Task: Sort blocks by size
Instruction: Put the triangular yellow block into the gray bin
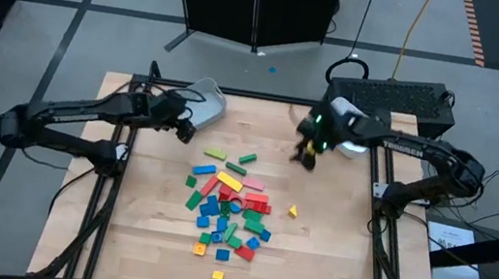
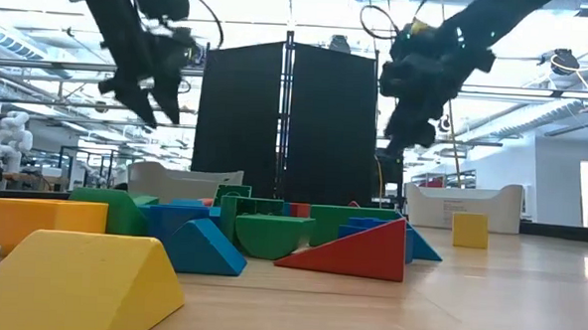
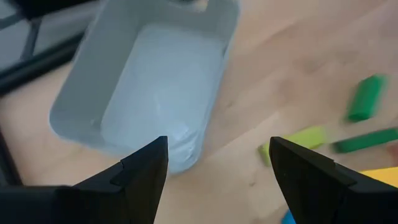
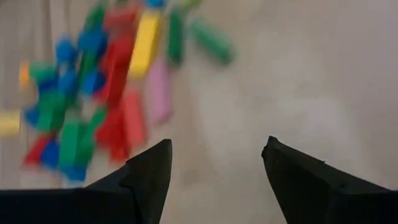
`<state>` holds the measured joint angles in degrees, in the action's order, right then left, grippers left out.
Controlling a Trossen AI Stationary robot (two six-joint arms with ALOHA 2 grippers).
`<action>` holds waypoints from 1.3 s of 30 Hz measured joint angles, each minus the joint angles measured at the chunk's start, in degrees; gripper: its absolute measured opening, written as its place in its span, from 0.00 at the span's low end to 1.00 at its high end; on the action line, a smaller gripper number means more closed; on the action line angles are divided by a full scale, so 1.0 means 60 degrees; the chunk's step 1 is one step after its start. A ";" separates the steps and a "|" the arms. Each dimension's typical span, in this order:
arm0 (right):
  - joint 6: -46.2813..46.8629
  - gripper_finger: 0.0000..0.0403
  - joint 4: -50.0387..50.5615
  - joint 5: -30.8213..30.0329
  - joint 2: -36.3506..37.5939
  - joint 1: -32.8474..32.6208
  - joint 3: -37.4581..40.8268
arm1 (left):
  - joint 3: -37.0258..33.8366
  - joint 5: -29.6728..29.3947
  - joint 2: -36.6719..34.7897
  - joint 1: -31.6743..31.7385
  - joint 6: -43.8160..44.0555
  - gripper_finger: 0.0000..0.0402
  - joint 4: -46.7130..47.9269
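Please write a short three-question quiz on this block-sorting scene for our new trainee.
1. True or false: the left gripper holds a block.
2. Which arm's bin can be seen empty? A) left B) right
3. Fill in: the lone block lying apart from the pile, on the right arm's side, is ____.

Key:
1. False; its jaws are open and empty, and so are those of the right gripper.
2. A; the left wrist view shows nothing inside it.
3. Yellow.

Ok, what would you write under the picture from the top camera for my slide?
Both open grippers, left gripper by a white bin and right gripper, hover above the table beyond a pile of blocks.
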<state>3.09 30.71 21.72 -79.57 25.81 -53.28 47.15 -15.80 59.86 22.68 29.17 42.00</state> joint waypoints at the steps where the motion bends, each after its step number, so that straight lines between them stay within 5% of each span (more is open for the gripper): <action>1: 0.0148 0.60 0.0285 -0.0380 0.0000 -0.0483 0.0001 | 0.0087 0.0001 -0.0165 -0.0027 0.0000 0.70 -0.0009; 8: 0.4641 0.60 0.1568 -0.4097 -0.0004 -0.3031 0.0004 | 0.0437 -0.0126 -0.1213 -0.0045 0.0000 0.70 0.0015; 23: 1.1335 0.60 0.1911 -0.4369 -0.0195 -0.5898 0.0004 | 0.0653 0.0092 -0.2527 -0.0045 -0.0505 0.70 0.0163; 39: 1.2408 0.58 0.0810 -0.3869 -0.3086 -0.6513 -0.0018 | 0.0653 0.0099 -0.2606 -0.0045 -0.0964 0.70 0.0169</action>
<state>77.54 35.57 -1.49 -98.08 -13.26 -53.38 51.07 -15.20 44.23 22.41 23.38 43.01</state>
